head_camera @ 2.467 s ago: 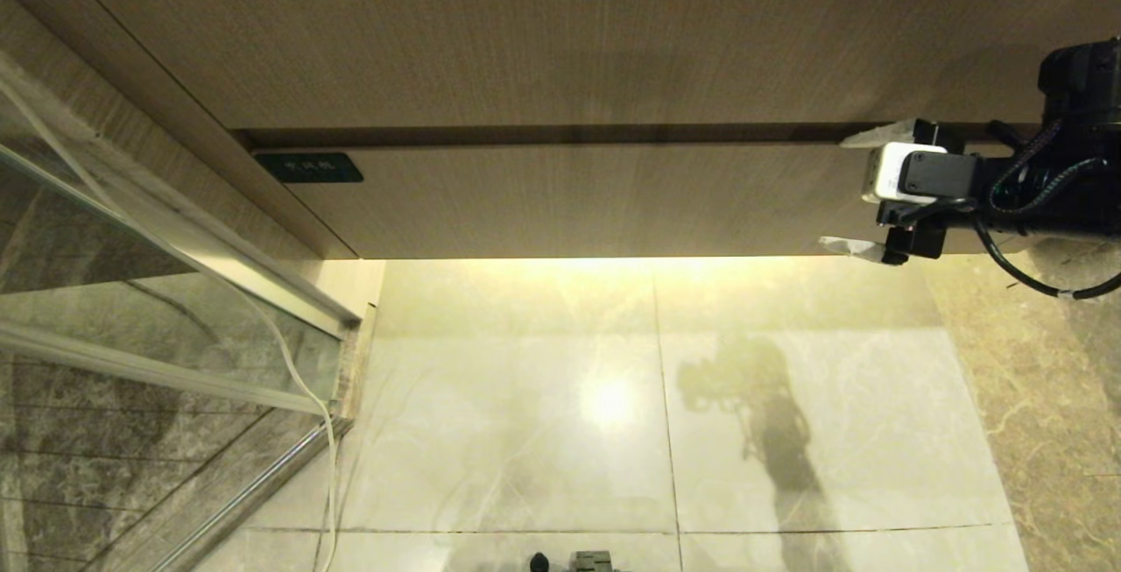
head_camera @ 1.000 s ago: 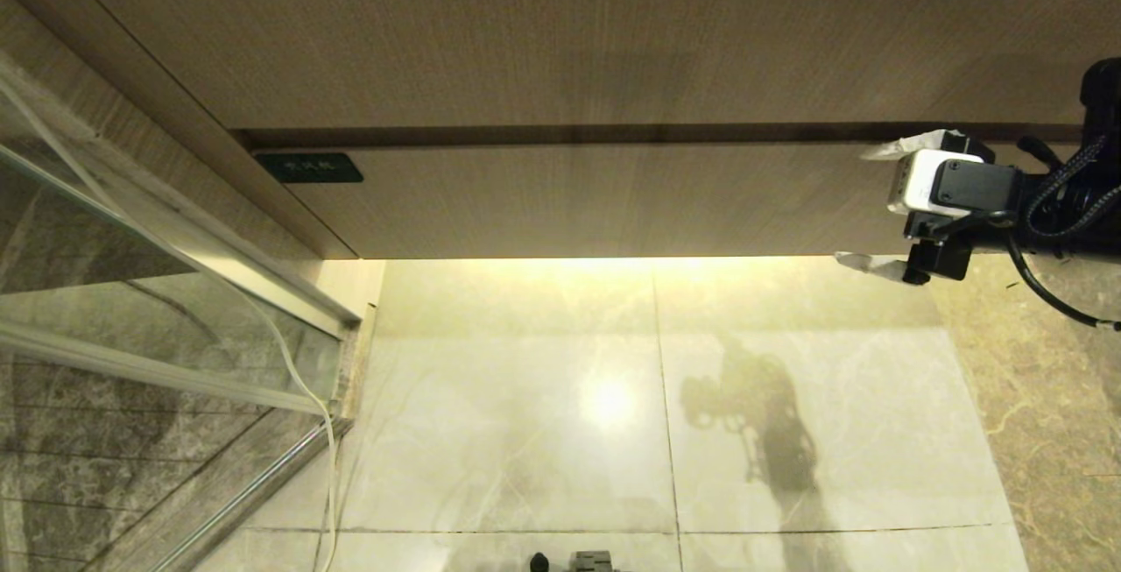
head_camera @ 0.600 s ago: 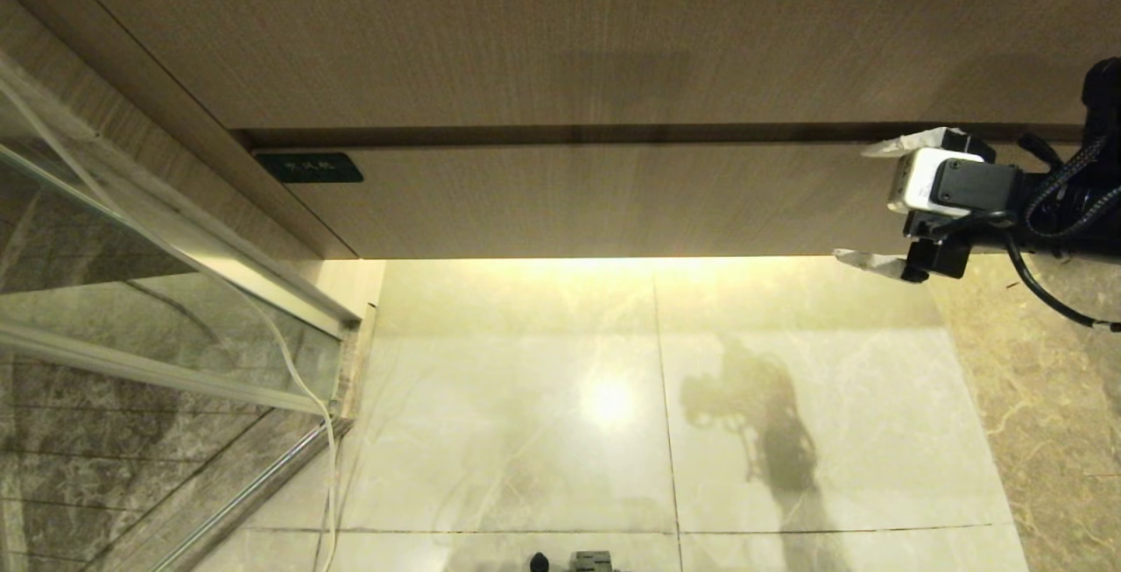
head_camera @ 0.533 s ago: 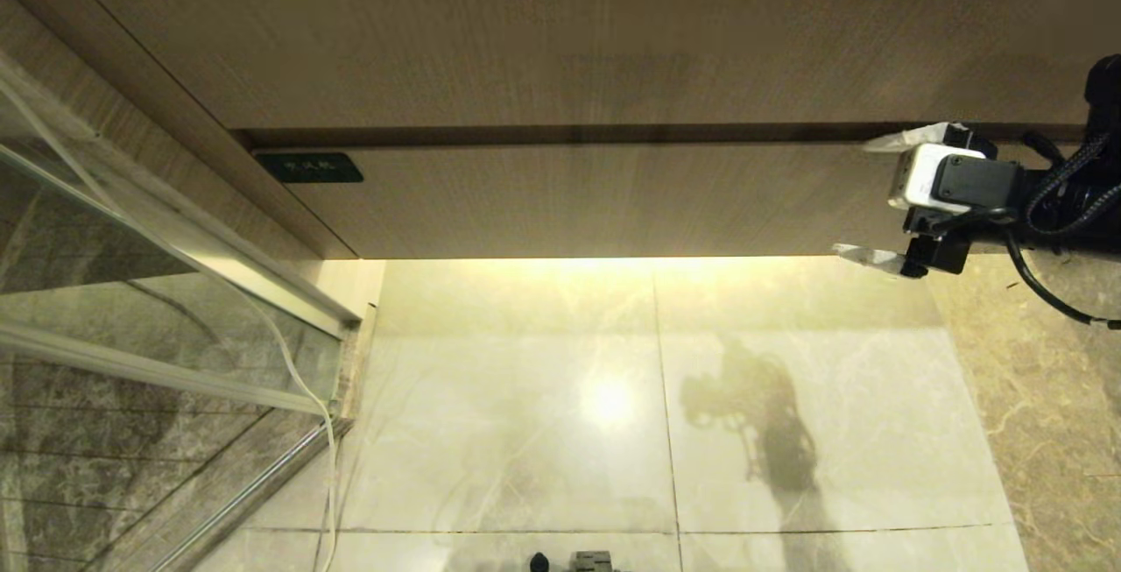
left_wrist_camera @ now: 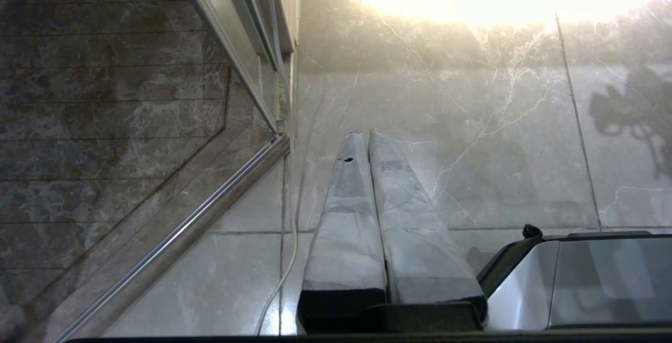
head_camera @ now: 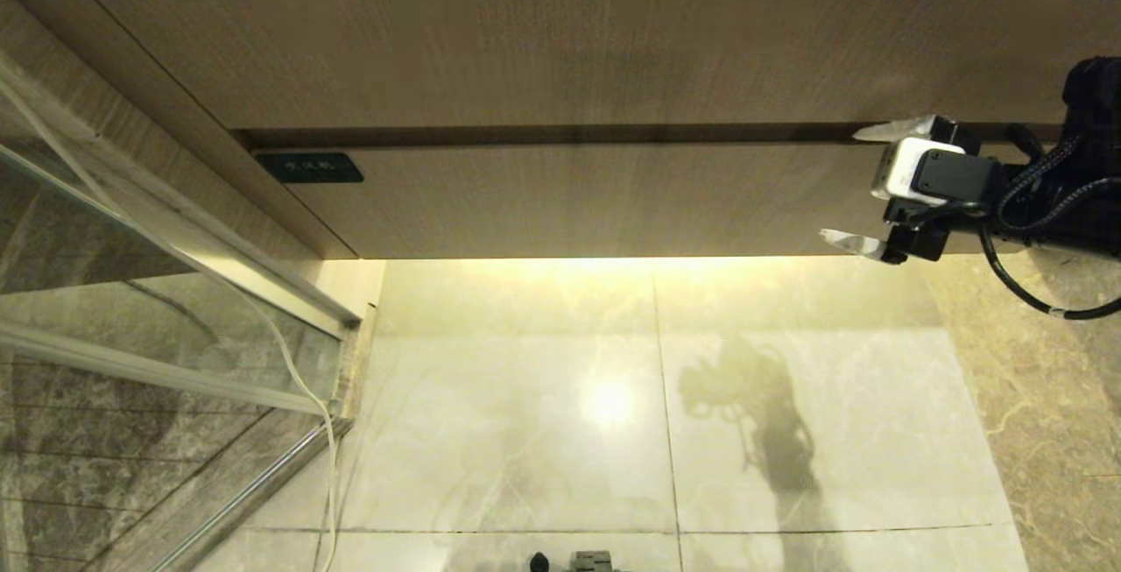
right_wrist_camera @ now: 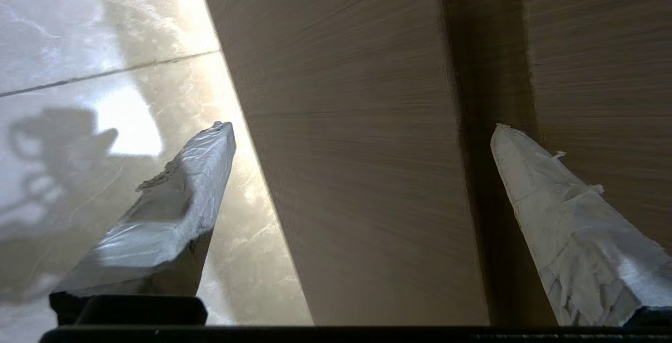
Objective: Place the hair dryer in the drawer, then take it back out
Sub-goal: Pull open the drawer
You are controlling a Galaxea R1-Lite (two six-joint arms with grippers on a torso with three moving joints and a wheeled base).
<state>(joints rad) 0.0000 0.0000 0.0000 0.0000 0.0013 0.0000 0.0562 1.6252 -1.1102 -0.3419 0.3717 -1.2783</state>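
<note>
The drawer (head_camera: 569, 200) is a wide pale wood-grain front, closed, with a dark gap along its top edge. My right gripper (head_camera: 845, 185) is open at the drawer's right end. One fingertip is level with the dark gap, the other with the drawer's bottom edge. In the right wrist view the drawer front (right_wrist_camera: 341, 201) fills the space between the taped fingers of the right gripper (right_wrist_camera: 362, 128), with nothing held. My left gripper (left_wrist_camera: 366, 135) is shut, parked low over the floor. The hair dryer is out of view.
A glass shower door (head_camera: 131, 309) with a metal frame stands at the left, and a thin white cord (head_camera: 306, 397) runs down beside it. A small green label (head_camera: 308, 167) marks the drawer's left end. Glossy marble floor (head_camera: 525, 414) lies below, and my base (left_wrist_camera: 593, 280) shows by the left gripper.
The right gripper backed off to the right and slightly down, then in the last half second came back left and a little up along the drawer front. It stayed open throughout.
</note>
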